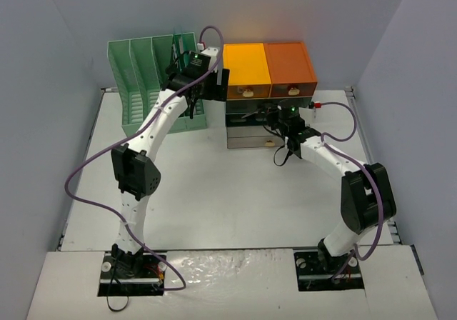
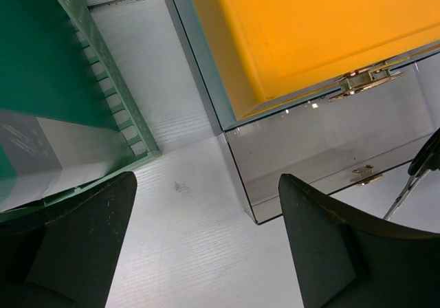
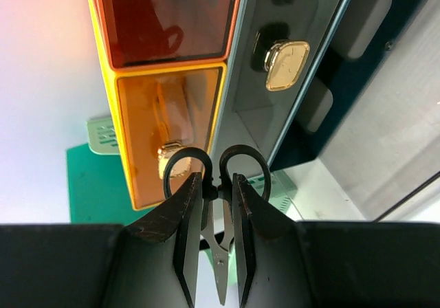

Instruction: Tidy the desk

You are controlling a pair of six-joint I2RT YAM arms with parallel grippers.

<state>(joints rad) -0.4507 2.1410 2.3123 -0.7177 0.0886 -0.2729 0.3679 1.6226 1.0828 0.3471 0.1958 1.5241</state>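
Observation:
The white desk carries a green slotted file rack and an orange-and-dark drawer cabinet. My left gripper is open and empty; in the left wrist view it hangs over bare desk in the gap between rack and cabinet. My right gripper is in front of the cabinet's lower drawers. It is shut on black-handled scissors, blades pointing left, away from the wrist. The scissors also show at the right edge of the left wrist view.
The cabinet's dark bottom drawer stands pulled out towards the arms, with a gold handle. Two orange drawers are on top. Grey walls close in the desk at back and sides. The red plug of the right arm's purple cable shows right of the cabinet.

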